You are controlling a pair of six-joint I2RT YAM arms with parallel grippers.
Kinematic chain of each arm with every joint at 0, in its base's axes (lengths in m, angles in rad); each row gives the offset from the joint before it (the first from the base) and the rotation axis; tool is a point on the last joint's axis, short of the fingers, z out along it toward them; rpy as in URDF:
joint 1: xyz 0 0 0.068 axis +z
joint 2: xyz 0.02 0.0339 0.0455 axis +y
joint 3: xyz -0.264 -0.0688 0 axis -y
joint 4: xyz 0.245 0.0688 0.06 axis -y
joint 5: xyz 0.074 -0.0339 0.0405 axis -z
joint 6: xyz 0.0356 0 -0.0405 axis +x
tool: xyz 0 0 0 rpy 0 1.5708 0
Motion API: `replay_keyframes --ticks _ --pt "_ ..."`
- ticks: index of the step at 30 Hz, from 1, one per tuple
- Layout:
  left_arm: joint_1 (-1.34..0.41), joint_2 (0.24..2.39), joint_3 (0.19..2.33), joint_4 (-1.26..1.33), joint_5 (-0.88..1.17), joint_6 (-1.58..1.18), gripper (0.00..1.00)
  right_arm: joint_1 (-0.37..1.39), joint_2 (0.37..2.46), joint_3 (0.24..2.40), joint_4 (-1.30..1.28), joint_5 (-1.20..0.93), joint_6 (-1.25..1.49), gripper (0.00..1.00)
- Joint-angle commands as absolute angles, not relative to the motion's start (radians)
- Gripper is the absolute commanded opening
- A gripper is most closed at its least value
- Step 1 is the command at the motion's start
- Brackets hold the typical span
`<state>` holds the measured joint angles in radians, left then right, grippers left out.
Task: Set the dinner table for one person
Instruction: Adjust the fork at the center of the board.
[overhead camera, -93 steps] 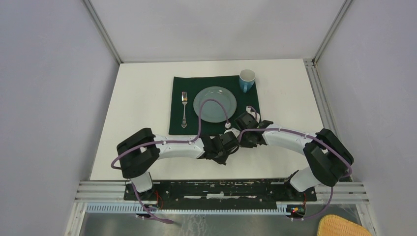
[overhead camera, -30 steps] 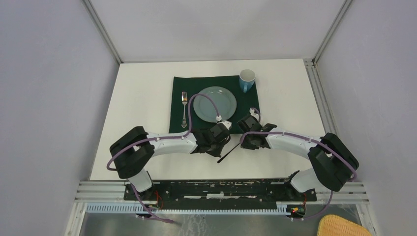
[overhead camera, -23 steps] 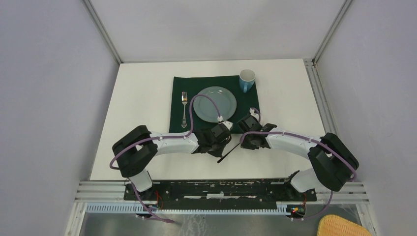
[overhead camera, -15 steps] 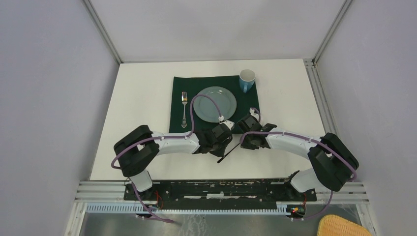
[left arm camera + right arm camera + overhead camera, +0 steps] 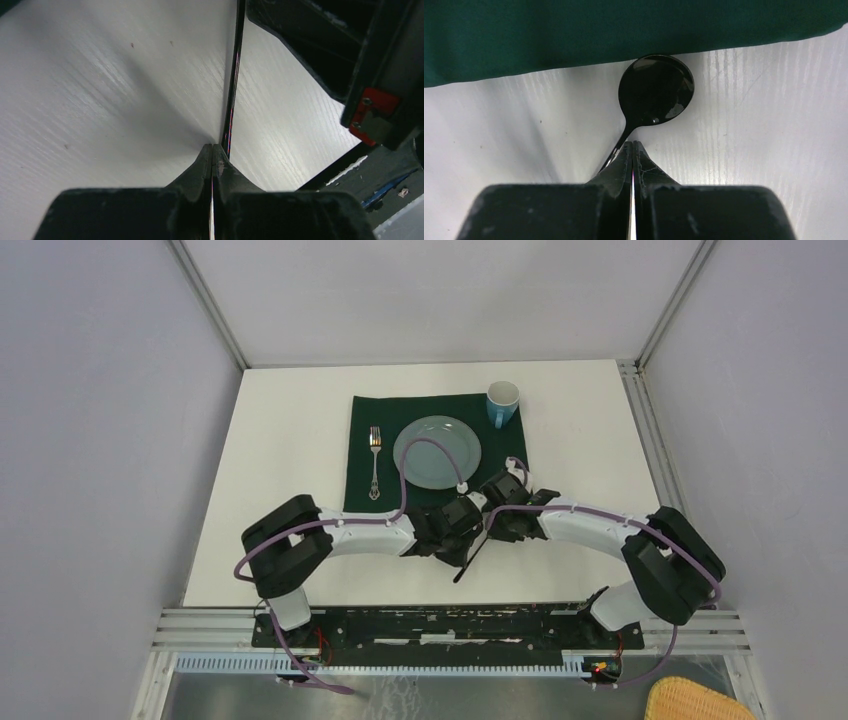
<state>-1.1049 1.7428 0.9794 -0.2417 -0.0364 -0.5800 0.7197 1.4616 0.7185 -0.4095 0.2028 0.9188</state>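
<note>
white desk [image 5: 290,440] under everything, green cloth [image 5: 365,420] mid-desk, fork [image 5: 375,462] on its left side, plate [image 5: 437,452] next, left hand [image 5: 212,147] shut empty against the handle of a black spoon [image 5: 655,90], just off the cloth's near edge, blue mug [image 5: 502,403] at the cloth's far right corner, right hand [image 5: 632,145] closed too, right behind the spoon's bowl

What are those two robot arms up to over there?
They are setting a dinner place. On the white table lies a green cloth with a plate, a fork left of it and a blue mug at the far right corner. Just in front of the cloth, the right arm has its empty jaws shut beside a black spoon near the bowl, and the left arm has its empty jaws shut against the thin handle. The spoon is not yet on the cloth.
</note>
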Motion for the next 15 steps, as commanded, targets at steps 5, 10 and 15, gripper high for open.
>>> replay_keyframes --ticks 5,10,15 --pt "-1.129 1.739 1.015 -0.281 -0.006 -0.638 0.02 0.716 1.531 0.731 -0.382 0.188 0.919 0.0" --pt "-1.137 1.741 1.021 -0.275 -0.008 -0.649 0.02 0.717 1.548 0.741 -0.374 0.184 0.919 0.0" --pt "-1.148 1.758 1.036 -0.268 -0.01 -0.653 0.02 0.717 1.554 0.748 -0.377 0.186 0.914 0.0"
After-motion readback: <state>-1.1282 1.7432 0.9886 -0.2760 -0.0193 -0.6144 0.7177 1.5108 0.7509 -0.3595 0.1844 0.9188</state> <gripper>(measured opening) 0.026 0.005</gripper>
